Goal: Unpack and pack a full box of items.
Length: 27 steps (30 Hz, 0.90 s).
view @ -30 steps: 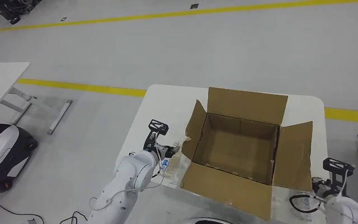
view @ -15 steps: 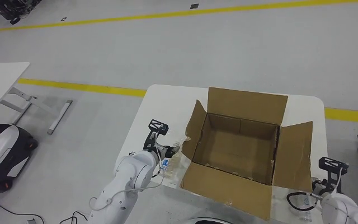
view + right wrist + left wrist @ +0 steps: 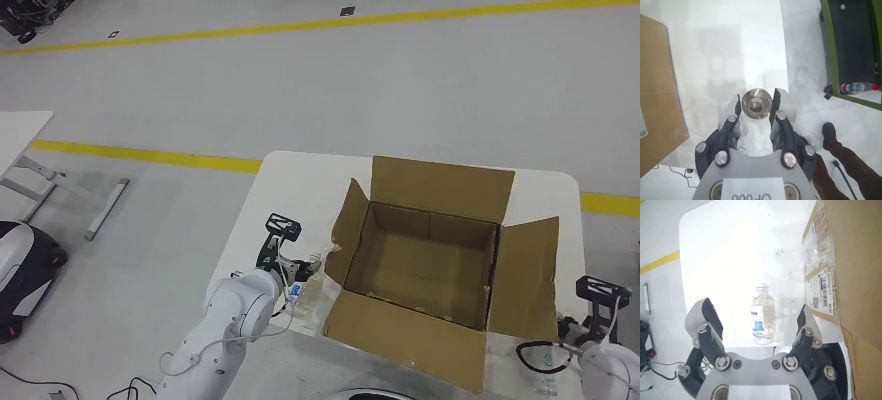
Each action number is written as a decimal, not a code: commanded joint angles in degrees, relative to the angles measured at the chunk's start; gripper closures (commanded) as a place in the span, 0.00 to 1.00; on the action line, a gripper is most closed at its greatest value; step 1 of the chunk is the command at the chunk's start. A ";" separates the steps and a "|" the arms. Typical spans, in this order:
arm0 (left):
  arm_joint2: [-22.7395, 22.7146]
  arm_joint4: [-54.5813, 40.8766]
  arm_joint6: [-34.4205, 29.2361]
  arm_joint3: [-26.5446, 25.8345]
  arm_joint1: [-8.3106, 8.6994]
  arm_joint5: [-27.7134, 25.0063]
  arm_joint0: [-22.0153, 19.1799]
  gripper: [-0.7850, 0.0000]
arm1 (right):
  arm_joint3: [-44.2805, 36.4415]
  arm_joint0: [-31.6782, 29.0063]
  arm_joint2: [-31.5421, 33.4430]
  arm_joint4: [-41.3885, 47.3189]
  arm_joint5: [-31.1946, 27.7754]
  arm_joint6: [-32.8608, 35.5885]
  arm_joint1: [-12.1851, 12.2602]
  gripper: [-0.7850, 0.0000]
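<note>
Pale floor [image 3: 300, 80] with yellow lines runs all round my white worktop [image 3: 300, 190]. The biggest thing on the worktop is the cardboard box [image 3: 430, 335], standing with all four flaps thrown outward. Seen from above, I can make out only bare cardboard on its bottom, though the near wall hides a strip of the inside.

A crumpled sheet of clear film [image 3: 816, 249] clings to the box's outer wall on my left side. Near that wall stands a clear bottle [image 3: 762, 317], lying on its side, with a blue and white label. A second cap peeps out just behind its neck, so I take it for two bottles, one hidden by the other.

My left claw [image 3: 755, 308] hangs over that bottle with its jaws spread wide. The pads are well apart from the plastic on both sides and hold nothing.

On the other side of the box, my right claw [image 3: 756, 100] is part open round a small round metal flange [image 3: 756, 106], a pad close to each side of its rim, over bare worktop near the edge.

By my reckoning the unpacking is about finished: the box looks emptied, and its goods are outside it. Leaving the flange there would end that half. The whole packing half, bottle and flange back into the box, is not yet begun.
</note>
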 commanded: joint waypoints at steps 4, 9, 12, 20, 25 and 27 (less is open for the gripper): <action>0.00 0.00 0.00 0.00 0.00 0.00 0.00 0.00 | -11.89 -2.42 2.90 6.37 -1.18 -7.37 0.09 1.00; 0.00 0.00 0.00 0.00 0.00 0.00 0.00 0.00 | -18.49 -6.33 4.94 8.83 -7.16 -21.18 0.39 1.00; 0.00 0.00 0.00 0.00 0.00 0.00 0.00 0.00 | -19.36 -7.74 5.80 4.97 -8.99 -27.10 0.70 1.00; 0.00 0.00 0.00 0.00 0.00 0.00 0.00 0.00 | -19.27 -8.01 5.66 4.02 -8.54 -27.78 0.71 1.00; 0.00 0.00 0.00 0.00 0.00 0.00 0.00 0.00 | -19.37 -8.47 4.95 3.20 -9.66 -31.28 0.79 1.00; 0.00 0.00 0.00 0.00 0.00 0.00 0.00 0.00 | -18.93 -9.18 4.41 4.66 -9.64 -35.35 0.73 1.00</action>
